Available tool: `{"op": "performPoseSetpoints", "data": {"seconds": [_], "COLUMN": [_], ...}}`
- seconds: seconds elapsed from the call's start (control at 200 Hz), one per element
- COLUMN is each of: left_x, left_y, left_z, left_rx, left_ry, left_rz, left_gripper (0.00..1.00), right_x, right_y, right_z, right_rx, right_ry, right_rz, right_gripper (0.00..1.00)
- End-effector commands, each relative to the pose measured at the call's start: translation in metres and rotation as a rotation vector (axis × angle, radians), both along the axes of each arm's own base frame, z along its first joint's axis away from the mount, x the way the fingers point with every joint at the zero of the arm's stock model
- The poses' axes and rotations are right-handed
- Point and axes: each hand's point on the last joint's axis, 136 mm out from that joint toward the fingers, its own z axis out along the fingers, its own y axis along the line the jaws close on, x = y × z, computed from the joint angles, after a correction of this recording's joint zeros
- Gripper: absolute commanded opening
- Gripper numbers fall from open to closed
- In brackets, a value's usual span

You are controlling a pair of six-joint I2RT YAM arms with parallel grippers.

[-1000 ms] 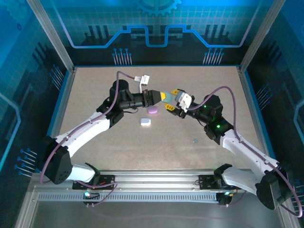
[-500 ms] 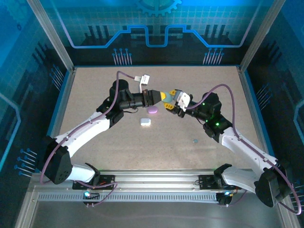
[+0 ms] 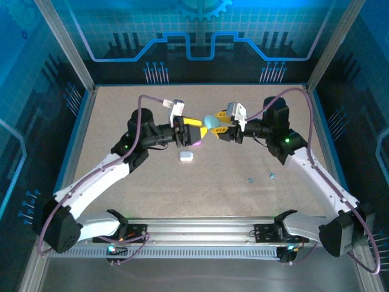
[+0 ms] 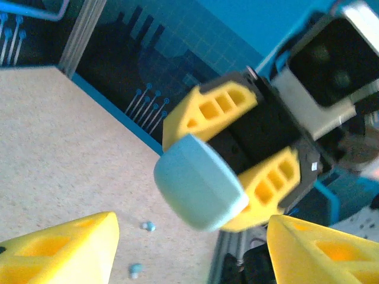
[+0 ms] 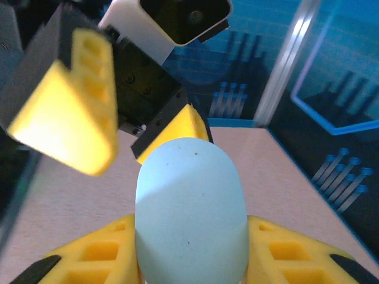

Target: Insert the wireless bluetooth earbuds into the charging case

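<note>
Two teal earbuds (image 3: 249,180) lie loose on the table (image 3: 200,194), near each other, at 4 o'clock from the teal case (image 3: 210,121). The case is clamped between the right gripper (image 3: 217,124) fingers, clear of the table. The left gripper (image 3: 194,132) faces it from 9 o'clock, fingers spread and empty (not touching the case). A white case (image 3: 186,156) rests at 7 o'clock of the teal case, and a pink case (image 3: 196,143) lies beneath the left fingers.

Over the middle of the desk (image 3: 152,188), the right pincer (image 3: 215,125) holds a case (image 3: 210,121), just right of the left pincer (image 3: 199,132). A second case (image 3: 186,156) lies nearer on the desk, and two earbuds (image 3: 249,180) lie nearer and right.
</note>
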Motion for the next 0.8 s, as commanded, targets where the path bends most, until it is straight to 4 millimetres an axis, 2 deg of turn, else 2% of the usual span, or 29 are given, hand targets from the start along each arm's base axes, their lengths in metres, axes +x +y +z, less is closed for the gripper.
{"op": "performPoseSetpoints", "data": {"seconds": [0.0, 0.135, 0.35, 0.795], "left_x": [-0.010, -0.017, -0.030, -0.030], "left_y": [0.006, 0.003, -0.014, -0.021], "left_z": [-0.004, -0.007, -0.003, 0.001], "left_rx": [0.090, 0.136, 0.113, 0.073], "left_ry": [-0.345, -0.432, -0.469, -0.426], "left_rz": [0.010, -0.033, -0.110, -0.141], "left_gripper": [0.69, 0.68, 0.69, 0.56], "right_x": [-0.035, -0.039, -0.035, -0.041], "right_y": [0.003, 0.006, 0.009, 0.012], "right_z": [-0.007, -0.001, -0.005, -0.009], "right_rx": [0.001, 0.007, -0.010, -0.030], "right_ry": [0.235, 0.308, 0.356, 0.320], "right_rz": [0.195, 0.257, 0.264, 0.289], "right_gripper": [0.37, 0.38, 0.38, 0.39]}}
